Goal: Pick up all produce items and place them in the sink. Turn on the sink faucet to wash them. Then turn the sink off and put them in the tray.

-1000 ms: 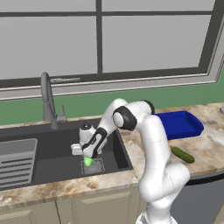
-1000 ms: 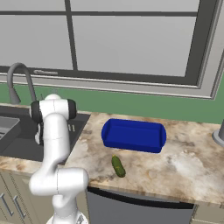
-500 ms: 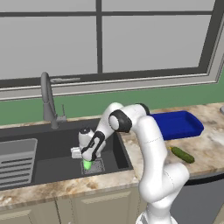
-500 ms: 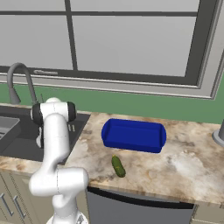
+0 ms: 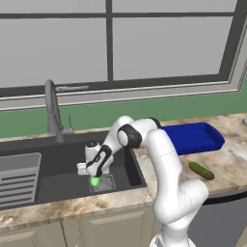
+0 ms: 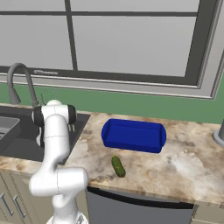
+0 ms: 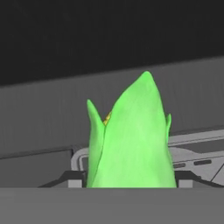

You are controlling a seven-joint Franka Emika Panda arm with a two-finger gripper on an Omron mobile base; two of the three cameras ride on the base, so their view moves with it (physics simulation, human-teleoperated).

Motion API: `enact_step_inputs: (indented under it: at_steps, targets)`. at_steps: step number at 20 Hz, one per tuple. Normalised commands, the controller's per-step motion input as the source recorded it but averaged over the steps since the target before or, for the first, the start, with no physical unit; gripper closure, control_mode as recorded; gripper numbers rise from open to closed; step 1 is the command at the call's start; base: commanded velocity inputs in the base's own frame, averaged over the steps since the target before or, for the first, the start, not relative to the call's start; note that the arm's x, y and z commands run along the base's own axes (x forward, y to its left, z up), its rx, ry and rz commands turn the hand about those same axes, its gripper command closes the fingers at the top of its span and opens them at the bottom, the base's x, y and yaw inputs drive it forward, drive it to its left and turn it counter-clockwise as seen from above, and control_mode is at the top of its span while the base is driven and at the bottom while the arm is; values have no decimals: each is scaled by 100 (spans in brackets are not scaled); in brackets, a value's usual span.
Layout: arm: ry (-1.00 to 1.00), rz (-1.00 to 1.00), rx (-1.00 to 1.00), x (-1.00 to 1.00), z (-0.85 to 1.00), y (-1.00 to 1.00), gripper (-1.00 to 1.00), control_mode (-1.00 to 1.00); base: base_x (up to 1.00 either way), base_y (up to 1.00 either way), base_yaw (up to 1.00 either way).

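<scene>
My gripper (image 5: 95, 177) is low inside the sink (image 5: 53, 166), shut on the bright lime green produce item (image 5: 95, 182), which hangs just above the square drain grate (image 5: 107, 184). In the hand view the lime green vegetable (image 7: 131, 140) points away from the hand, between the two dark fingertips (image 7: 72, 178), with the drain grate (image 7: 199, 159) behind it. The darker olive produce item (image 5: 200, 170) lies on the counter in front of the blue tray (image 5: 193, 137). The faucet (image 5: 52, 108) stands behind the basin; no water shows.
A grey ribbed rack (image 5: 18, 179) fills the sink's left end. From the right base view, the olive vegetable (image 6: 117, 166) lies near the counter's front edge, below the tray (image 6: 133, 135). A grey object (image 6: 218, 133) stands at the far right.
The gripper has sunk a little lower and to the left in the sink, carrying the lime green vegetable. Nothing else has moved.
</scene>
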Motion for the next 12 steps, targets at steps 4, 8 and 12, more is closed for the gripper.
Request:
enact_step_inputs:
  at_steps: [4, 8, 12]
  targets:
    - [2, 0, 0, 6, -31, 5, -100, -100, 0, 0, 0]
    - [0, 0, 0, 0, -2, 3, -100, -100, 0, 0, 0]
    - [5, 0, -1, 5, 13, -10, -100, -100, 0, 0, 0]
